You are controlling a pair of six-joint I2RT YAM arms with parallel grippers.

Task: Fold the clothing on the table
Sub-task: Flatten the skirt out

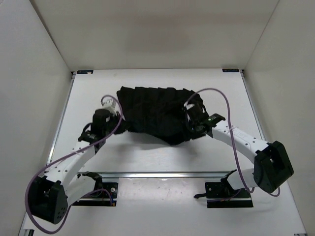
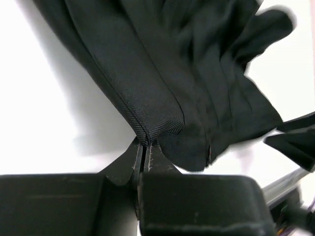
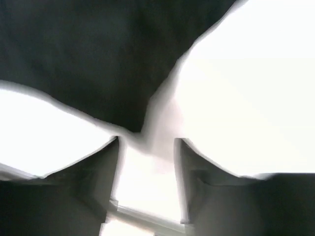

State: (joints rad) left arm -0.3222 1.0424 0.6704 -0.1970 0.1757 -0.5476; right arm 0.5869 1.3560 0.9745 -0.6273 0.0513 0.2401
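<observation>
**While Two Arms Reach In, One Holds the Black Clothing**

As the top view shows, the left arm bends up from its near corner and leans toward the middle. The left end effector (image 1: 118, 116) meets the left edge of the clothing (image 1: 155, 113). The right arm curves in from the other side, and the right end effector (image 1: 191, 110) sits over the right edge of the cloth. The clothing lies in the middle of the white tabletop (image 1: 147, 157), a bit toward the far side. It looks dark and bumpy, with pleats along its far part.

From above, nobody can see how the fingers stand. The wrist views show that.

Seen from the left wrist, the left end effector (image 2: 143, 150) has its two fingers pressed together. A folded hem of the clothing (image 2: 162, 64) is pinched between the tips. From there the cloth spreads away in long pleats over the tabletop (image 2: 44, 98).

Seen from the right wrist, the right end effector (image 3: 146, 147) has its fingers apart, and bare tabletop (image 3: 256, 73) shows between them. A corner of the clothing (image 3: 98, 59) points down to just beside one fingertip, but nothing sits in the gap. This view is blurry.
</observation>
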